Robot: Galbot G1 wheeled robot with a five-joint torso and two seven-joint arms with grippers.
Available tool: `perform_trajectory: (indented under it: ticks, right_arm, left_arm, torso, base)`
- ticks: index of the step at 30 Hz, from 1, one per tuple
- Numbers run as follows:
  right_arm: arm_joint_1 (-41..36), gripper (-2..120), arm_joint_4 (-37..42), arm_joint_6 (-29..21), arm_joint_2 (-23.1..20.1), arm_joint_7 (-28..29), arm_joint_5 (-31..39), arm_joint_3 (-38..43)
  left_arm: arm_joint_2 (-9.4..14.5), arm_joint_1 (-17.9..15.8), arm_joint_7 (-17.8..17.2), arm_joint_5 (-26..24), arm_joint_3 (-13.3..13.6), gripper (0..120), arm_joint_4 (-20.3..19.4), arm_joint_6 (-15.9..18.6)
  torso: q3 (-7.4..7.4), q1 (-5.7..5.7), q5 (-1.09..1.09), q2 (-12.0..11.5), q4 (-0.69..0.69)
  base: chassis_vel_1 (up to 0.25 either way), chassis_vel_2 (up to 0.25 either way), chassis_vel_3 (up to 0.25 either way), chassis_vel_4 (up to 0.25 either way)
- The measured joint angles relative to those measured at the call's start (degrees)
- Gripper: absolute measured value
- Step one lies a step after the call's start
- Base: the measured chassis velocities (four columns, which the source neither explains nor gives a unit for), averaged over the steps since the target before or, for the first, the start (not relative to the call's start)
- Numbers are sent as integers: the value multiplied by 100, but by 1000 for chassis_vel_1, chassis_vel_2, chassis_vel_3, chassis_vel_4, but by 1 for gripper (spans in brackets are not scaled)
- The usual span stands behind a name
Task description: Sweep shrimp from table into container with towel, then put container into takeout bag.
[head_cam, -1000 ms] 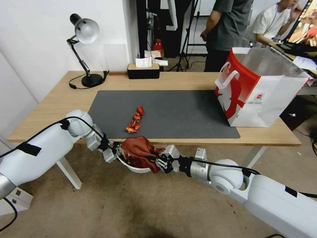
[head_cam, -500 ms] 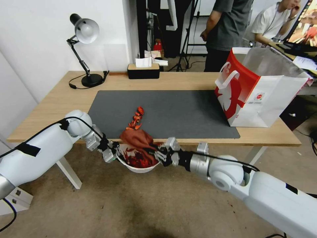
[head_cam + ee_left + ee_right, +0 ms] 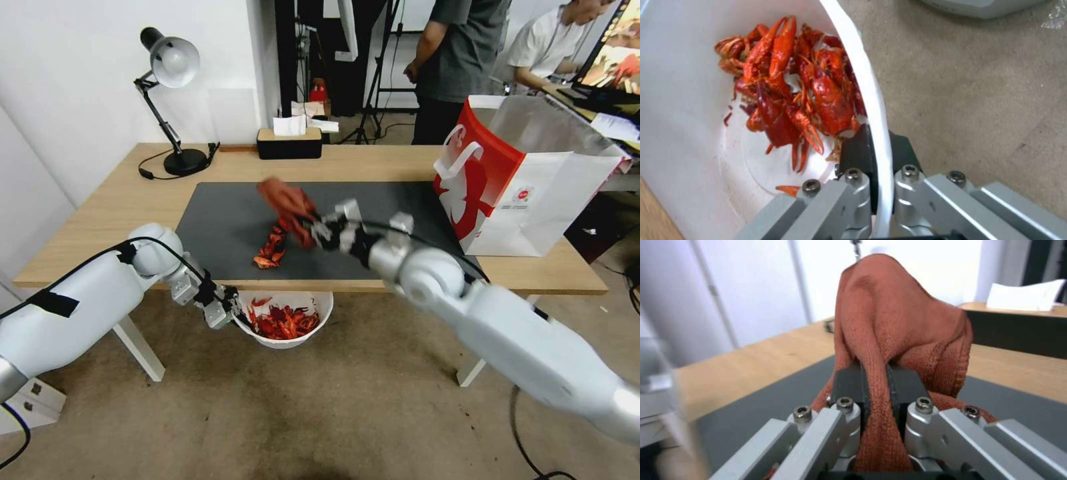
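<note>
Right gripper (image 3: 315, 230), clamping the rust-red soft cloth towel (image 3: 287, 200), sits just beyond the remaining shrimp.
We read the bright red-orange shrimp line (image 3: 272, 247) as running toward the white round plastic container (image 3: 320, 313), pinched by the left gripper (image 3: 230, 313).

Rust-red towel (image 3: 287, 200), white container (image 3: 313, 303)

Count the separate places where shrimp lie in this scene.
2. Some shrimp remain on the table's mat; the rest are in the container, held below the table edge by the left claw.

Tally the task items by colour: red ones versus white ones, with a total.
Red: 2, the towel and the shrimp.
White: 1, the container.
Red and white: 1, the takeout bag.
Total: 4.
</note>
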Motion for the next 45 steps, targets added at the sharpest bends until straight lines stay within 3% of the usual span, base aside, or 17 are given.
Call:
perform_trajectory:
  ticks: [2, 6, 15, 19, 25, 39, 45]
  right_arm:
    - [283, 6, -812, -15, 348, -54, -186, -174]
    - [488, 6, -1618, 6, 601, -230, -630, -314]
    - [905, 6, -2972, 41, 1010, -571, -1034, -518]
    - [1005, 6, -3206, -4, 1085, -742, -1038, -704]
    - [1099, 6, -3011, -54, 1065, -1034, -1022, -1041]
    - [1172, 6, -2042, -14, 711, -1174, -984, -1708]
    - [1104, 6, -1797, -13, 596, -1169, -982, -1824]
  left_arm:
    - [48, 34, 5, 2, -64, 0, 2, -14]
    - [114, 100, 7, -3, -172, 0, 10, -49]
    - [178, 192, 17, -18, -342, 0, 14, -89]
    - [204, 196, 18, -33, -375, 0, 13, -89]
    - [268, 313, -11, -44, -470, 0, -47, -91]
    - [488, 1091, -62, 53, -1052, 0, -400, -203]
    - [522, 1166, -73, 117, -1084, 0, -523, -204]
  torso:
    - [1, 1, 0, 0, 0]
    - [1, 1, 0, 0, -5]
    - [1, 0, 0, 0, -3]
    - [1, 0, 0, 0, -3]
    - [0, 0, 1, 0, -4]
    - [-1, -2, 1, 0, -2]
    - [-1, -2, 1, 0, -3]
  base:
    - [0, 0, 0, 0]
    - [0, 0, 0, 0]
    - [0, 0, 0, 0]
    - [0, 0, 0, 0]
    - [0, 0, 0, 0]
    - [0, 0, 0, 0]
    - [0, 0, 0, 0]
